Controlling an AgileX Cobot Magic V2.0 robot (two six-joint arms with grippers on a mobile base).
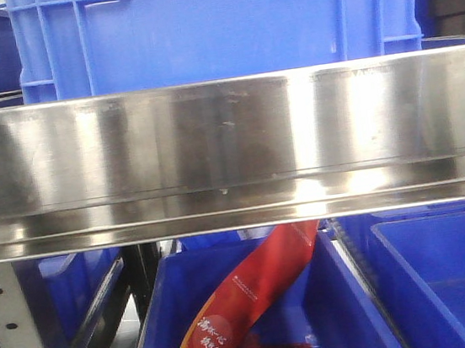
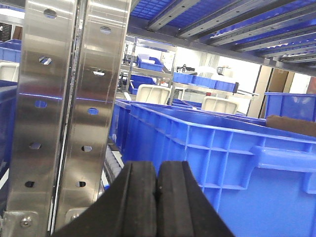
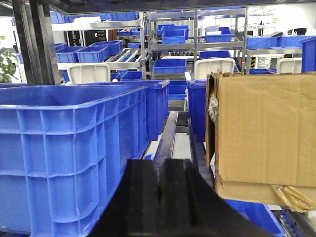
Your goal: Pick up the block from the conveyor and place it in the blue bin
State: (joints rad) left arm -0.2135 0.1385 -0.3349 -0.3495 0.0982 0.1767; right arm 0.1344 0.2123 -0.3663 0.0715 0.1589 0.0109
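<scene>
While both the left pincer [image 2: 157, 190] and right pincer [image 3: 163, 197] sit closed on nothing, no block or conveyor shows; reaching blind risks striking the blue bin [image 3: 64, 143] at left.

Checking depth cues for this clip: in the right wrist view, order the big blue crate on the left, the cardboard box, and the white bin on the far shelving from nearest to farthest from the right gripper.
Measured from the right gripper, jaws closed:
1. Big blue crate, left, just beside the gripper.
2. Cardboard box, right; nearly as close, so this ranking is tentative.
3. White bin, upper left, plainly farthest, back by the shelving.
</scene>
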